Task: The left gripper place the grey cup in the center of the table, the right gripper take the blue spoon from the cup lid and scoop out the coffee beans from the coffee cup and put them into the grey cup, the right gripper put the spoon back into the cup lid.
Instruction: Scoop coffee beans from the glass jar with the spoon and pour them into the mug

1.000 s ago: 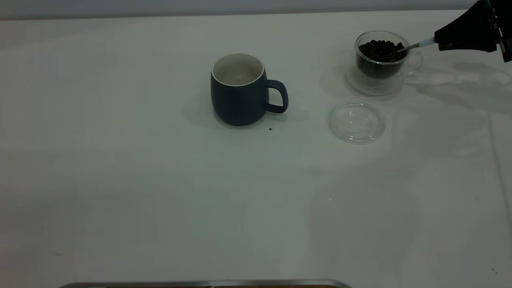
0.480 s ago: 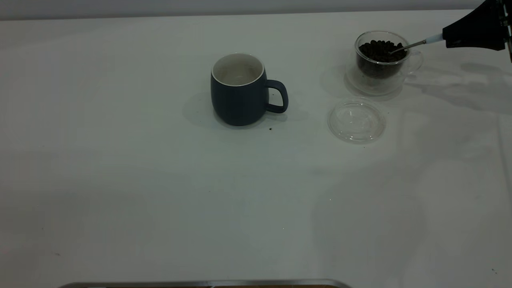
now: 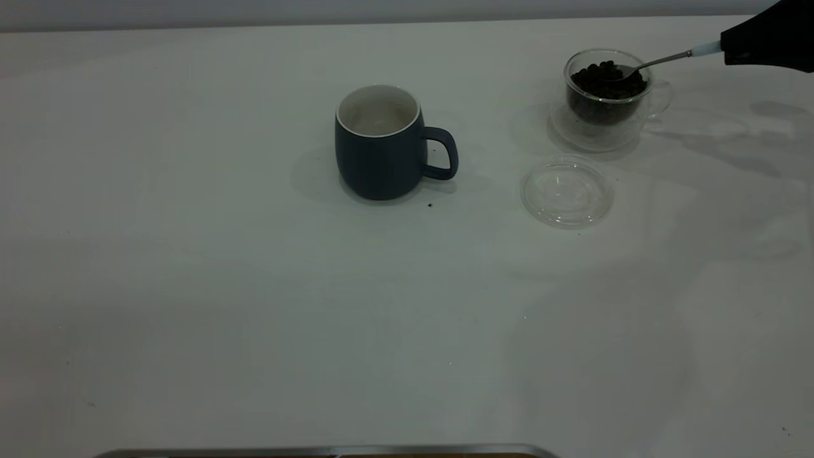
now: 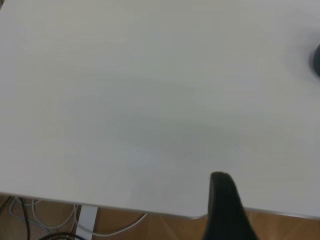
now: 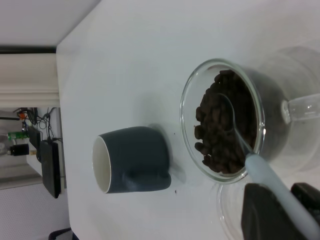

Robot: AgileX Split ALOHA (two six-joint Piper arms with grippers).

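Exterior view: right gripper (image 3: 725,49) clenched on slim blue-handled metal spoon (image 3: 661,60), bowl over dark coffee beans (image 3: 604,79) in clear glass coffee cup (image 3: 607,114). Squat grey ceramic cup (image 3: 381,146) stood leftward along spoon's axis; clear glass cup lid (image 3: 567,193) bare.

Left wrist view: left gripper parked at table edge, fingers' state cannot be told.

Right wrist view: spoon bowl rested among beans.

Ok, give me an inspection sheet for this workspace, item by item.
Surface: white table, bare in front.
Job's things: grey cup upright at centre, looks empty; glass coffee cup full of coffee beans; cup lid lying flat, empty.
Clutter: one dark speck beside the grey cup.
End effectors: right end effector holds the blue spoon, bowl in the beans; left end effector near the table edge.
Cables: under the table edge.
Surroundings: wooden floor below, black box and electronics beyond the table.
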